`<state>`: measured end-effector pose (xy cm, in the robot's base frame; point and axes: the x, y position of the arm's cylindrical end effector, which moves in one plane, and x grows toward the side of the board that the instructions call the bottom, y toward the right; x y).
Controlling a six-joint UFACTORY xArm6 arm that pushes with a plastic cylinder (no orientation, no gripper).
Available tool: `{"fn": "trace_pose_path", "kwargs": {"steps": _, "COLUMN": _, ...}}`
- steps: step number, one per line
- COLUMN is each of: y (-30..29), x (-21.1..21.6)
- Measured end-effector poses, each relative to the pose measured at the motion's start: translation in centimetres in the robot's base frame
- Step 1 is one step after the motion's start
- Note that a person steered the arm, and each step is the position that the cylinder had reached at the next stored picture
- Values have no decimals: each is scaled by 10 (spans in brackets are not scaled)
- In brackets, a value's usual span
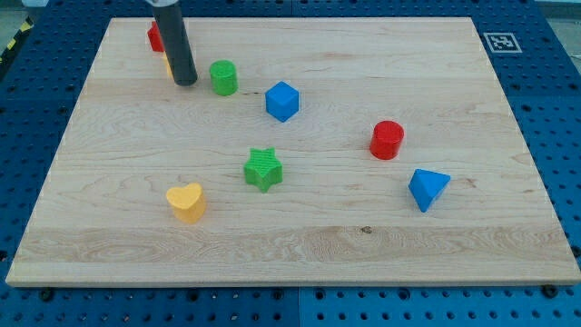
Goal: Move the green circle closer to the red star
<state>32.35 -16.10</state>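
The tabletop [300, 241] is a pale wooden board, its four edges in view against a blue pegboard [36, 82], with a black-and-white marker tag [500, 42] at the board's top right corner. The dark rod comes down from the view's top edge near the top left corner, and my tip [184, 82] rests just to the left of the green circle [223, 77], near it but with a sliver of wood showing between. There is no pincer on this arm, so nothing can be said of any grip.

A red block [155, 36], its shape mostly hidden behind the rod, sits up and left of the tip, close to the board's top edge. A sliver of yellow [169, 65] shows at the rod's left side.

Right of the green circle lies a blue cube [282, 101]. Well to the right stand a red cylinder [388, 139] and, below it, a blue wedge-like block [427, 188]. Mid-board is a green star [263, 169], with a yellow heart [186, 202] down to its left.

Bare wood runs along the whole bottom edge, the top right, and down the left edge.
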Motion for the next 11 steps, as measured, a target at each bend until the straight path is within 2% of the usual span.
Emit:
{"fn": "trace_pose_path", "kwargs": {"steps": 1, "y": -26, "x": -2}}
{"fn": "trace_pose_path", "kwargs": {"steps": 3, "y": -26, "x": 9}}
{"fn": "trace_pose_path", "kwargs": {"steps": 5, "y": 77, "x": 98}}
{"fn": "trace_pose_path", "kwargs": {"steps": 6, "y": 104, "x": 96}}
{"fn": "trace_pose_path", "kwargs": {"steps": 9, "y": 77, "x": 25}}
{"fn": "trace_pose_path", "kwargs": {"steps": 10, "y": 83, "x": 40}}
{"fn": "trace_pose_path", "kwargs": {"steps": 11, "y": 76, "x": 34}}
